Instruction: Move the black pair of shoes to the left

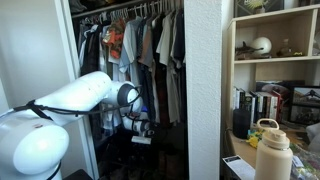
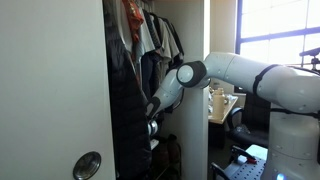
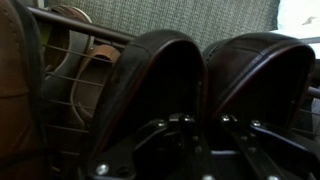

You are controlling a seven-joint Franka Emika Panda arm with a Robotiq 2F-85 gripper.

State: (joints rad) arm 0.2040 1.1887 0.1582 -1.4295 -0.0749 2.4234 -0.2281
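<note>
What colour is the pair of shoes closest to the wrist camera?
Black, slightly glossy; the pair of shoes shows best in the wrist view.

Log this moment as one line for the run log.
stage: grasp | arm: inside closet | hand: close to black shoes, grip unclear | shoes: side by side | brown shoe: beside them

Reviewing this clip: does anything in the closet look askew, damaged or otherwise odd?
Nothing stands out. In the wrist view the black pair of shoes sits side by side, upright, next to a brown shoe. In an exterior view the clothes hang normally.
</note>
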